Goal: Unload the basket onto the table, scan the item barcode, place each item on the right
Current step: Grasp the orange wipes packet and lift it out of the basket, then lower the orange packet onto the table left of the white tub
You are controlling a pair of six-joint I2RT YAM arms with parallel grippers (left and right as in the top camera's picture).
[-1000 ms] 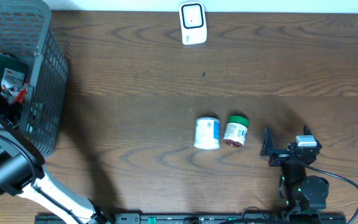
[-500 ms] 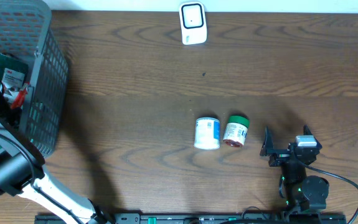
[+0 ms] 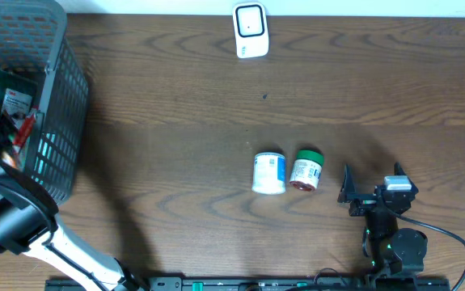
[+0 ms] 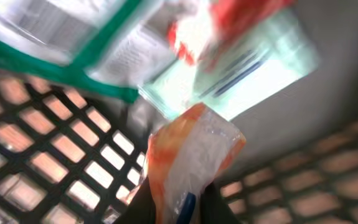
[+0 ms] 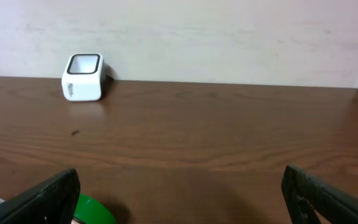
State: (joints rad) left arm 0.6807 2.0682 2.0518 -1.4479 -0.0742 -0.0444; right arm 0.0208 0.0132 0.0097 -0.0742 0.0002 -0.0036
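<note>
Gripping an orange packet [image 4: 191,152] in the basket [image 3: 61,121], left pincer [image 4: 177,208] should next carry it to the scanner [image 3: 250,31]; right pincer [image 5: 182,199] gapes.

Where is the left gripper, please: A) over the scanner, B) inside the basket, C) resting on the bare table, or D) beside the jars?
B: the left gripper is shut on an orange packet, with the mesh of the basket close behind it.
</note>
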